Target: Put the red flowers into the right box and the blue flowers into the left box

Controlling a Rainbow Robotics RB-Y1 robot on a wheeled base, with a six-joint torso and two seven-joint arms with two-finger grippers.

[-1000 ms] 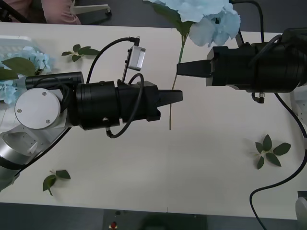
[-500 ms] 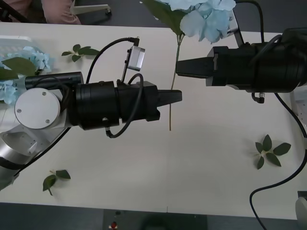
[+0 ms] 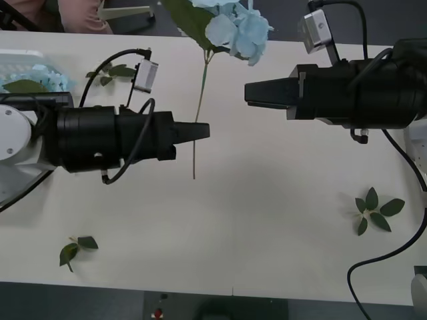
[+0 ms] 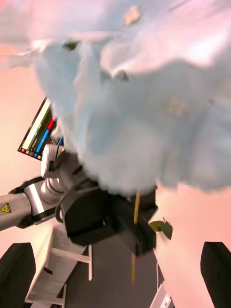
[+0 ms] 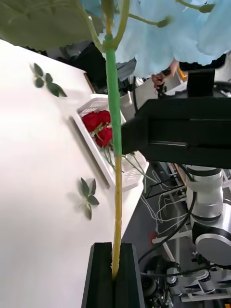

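Left gripper point(image 3: 203, 131) pinches the thin green-yellow stem of your pale-blue fluffy hydrangea point(image 3: 237, 30) near its lower end, above the white table's point(image 3: 267, 220) middle; the right gripper point(image 3: 248, 93) hangs apart, fingers spread. With the wide head overhanging the far edge on so low a pinch, I judge it could swing or slip as you carry it to the ribbed white tray point(image 3: 20, 59) at the far left corner.

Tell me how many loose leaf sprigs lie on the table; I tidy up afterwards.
4: one near the far left edge, one at the near left, two at the right. The arms may hide others.
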